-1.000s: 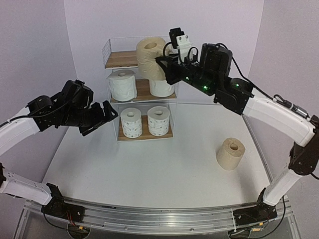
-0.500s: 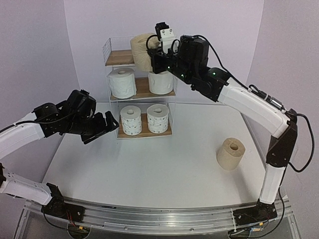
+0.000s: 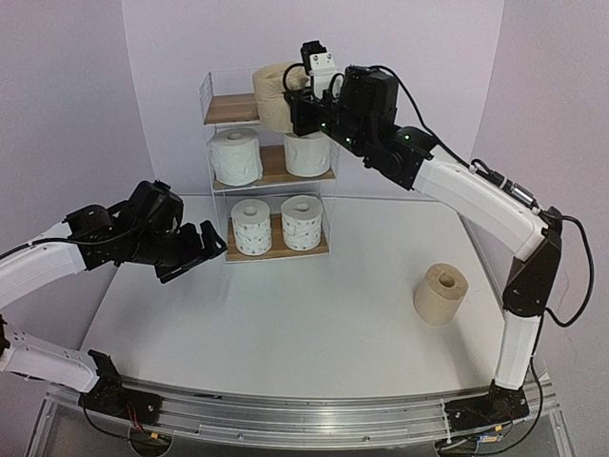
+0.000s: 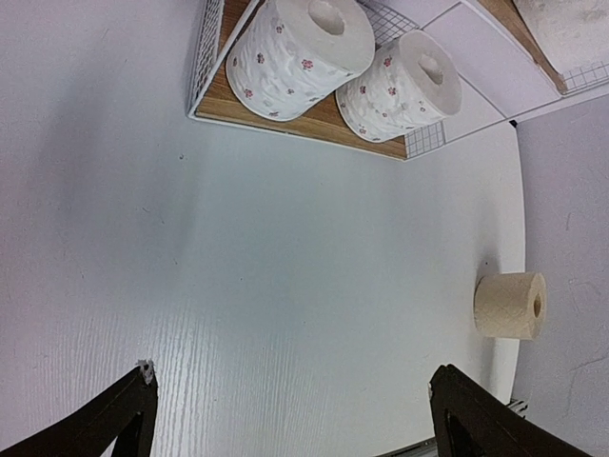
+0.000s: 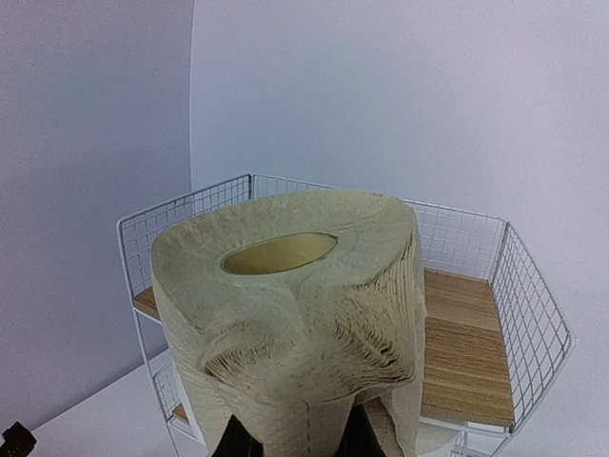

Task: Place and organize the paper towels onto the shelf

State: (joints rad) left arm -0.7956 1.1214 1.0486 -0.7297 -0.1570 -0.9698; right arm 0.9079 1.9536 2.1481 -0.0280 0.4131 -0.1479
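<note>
Right wrist view: the right gripper (image 5: pixel 295 440) has its fingers clamped on a tan roll (image 5: pixel 295 314), pinching its lower side in. It holds the roll upright at the front edge of the top board of the shelf (image 5: pixel 468 352), not yet fully inside the wire rails; whether the roll touches the board cannot be told. Lower down, the left gripper (image 4: pixel 297 419) hovers over the table (image 4: pixel 238 286) with fingers wide apart and empty, near the bottom tier where two dotted rolls (image 4: pixel 304 52) stand side by side. Two white rolls (image 3: pixel 235 158) sit on the middle tier. A second tan roll (image 3: pixel 441 293) sits on the table, well apart to the right.
</note>
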